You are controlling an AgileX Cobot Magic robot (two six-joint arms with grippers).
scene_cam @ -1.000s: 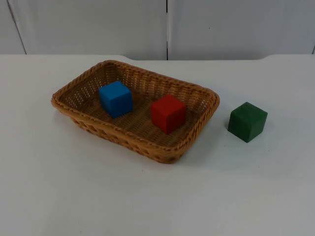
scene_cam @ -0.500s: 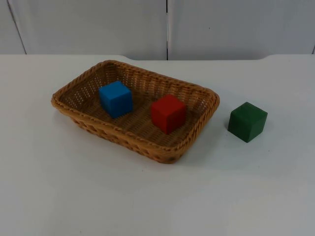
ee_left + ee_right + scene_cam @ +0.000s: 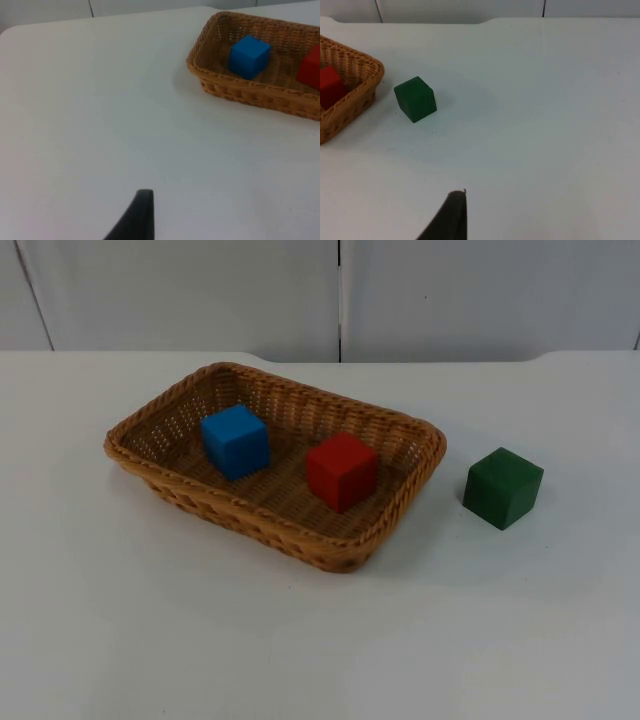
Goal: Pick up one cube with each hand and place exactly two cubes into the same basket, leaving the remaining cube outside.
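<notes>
three cubes [image 3: 341,471], one basket [image 3: 180,485]

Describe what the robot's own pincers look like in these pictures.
Little of them is visible: one fingertip of the left pincer and one of the right pincer. Each is a matte black, narrow, tapering finger with a blunt, rounded tip and no markings that can be made out.

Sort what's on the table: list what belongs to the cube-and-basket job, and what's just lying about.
Job things: wicker basket; blue cube and red cube, both inside it; green cube, on the table beside the basket.

Lying about: nothing but the white table and grey partition wall.
</notes>
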